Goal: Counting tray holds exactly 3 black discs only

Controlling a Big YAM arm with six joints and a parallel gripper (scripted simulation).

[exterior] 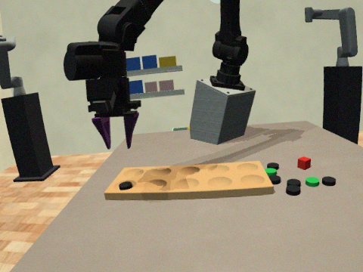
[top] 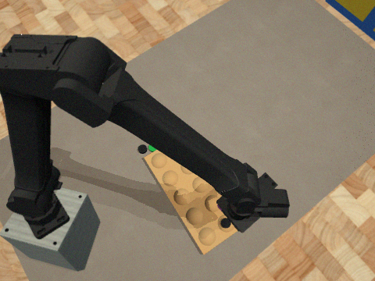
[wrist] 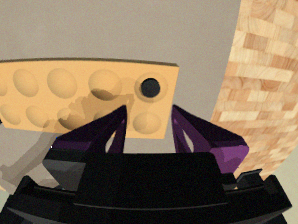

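The wooden counting tray (top: 219,242) (exterior: 189,195) (wrist: 172,75) lies flat with two rows of round pockets. One black disc (top: 225,222) (exterior: 125,185) (wrist: 150,87) sits in an end pocket; the other visible pockets look empty. My gripper (exterior: 119,147) (wrist: 149,110) is open and empty, high above that end of the tray. Its fingertips are hidden in the top view. Beyond the opposite end lie several black discs (exterior: 329,180) (exterior: 293,190) (exterior: 272,165) (top: 142,149) and two green discs (exterior: 270,171) (exterior: 312,181). One green and one black disc are close against the tray's end; contact is unclear.
A red cube (exterior: 304,163) stands behind the loose discs. The arm's grey base block (top: 80,230) (exterior: 219,113) stands behind the tray. The arm hides part of the tray and most loose discs in the top view.
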